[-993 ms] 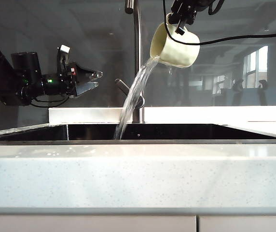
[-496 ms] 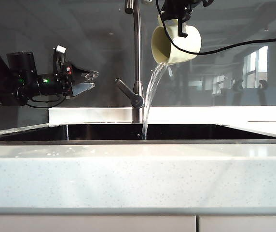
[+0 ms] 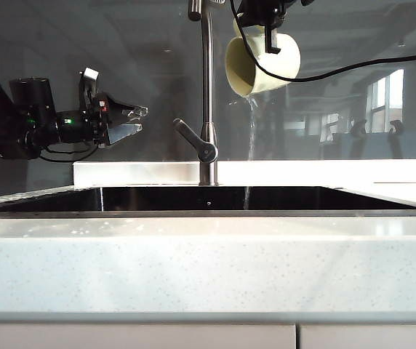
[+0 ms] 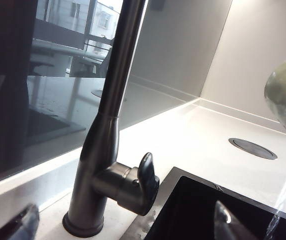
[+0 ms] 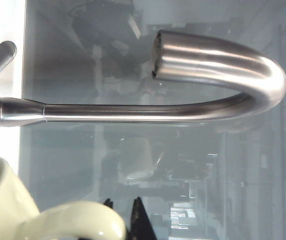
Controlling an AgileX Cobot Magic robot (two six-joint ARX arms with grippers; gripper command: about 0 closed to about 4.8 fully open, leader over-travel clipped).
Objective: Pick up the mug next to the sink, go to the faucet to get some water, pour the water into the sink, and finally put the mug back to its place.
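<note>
You are facing a pale speckled stone counter (image 3: 208, 269) with a dark glass wall behind it, and the sink (image 3: 208, 198) set as a wide dark basin across the middle. On the left, your left gripper (image 3: 137, 120) hangs in the air above the sink's left end, pointing right toward the faucet (image 3: 206, 87), its 2 fingers released and spread wide with nothing between them. The faucet rises at the centre behind the sink, its lever (image 3: 194, 139) angled up to the left near the base. Just right of the faucet's pipe, high above the basin, your right gripper (image 3: 266, 22) is clenched on the handle of the mug (image 3: 262, 64). The mug is tipped with its mouth down and to the left. A thin stream of water (image 3: 251, 138) falls from its rim into the sink.
</note>
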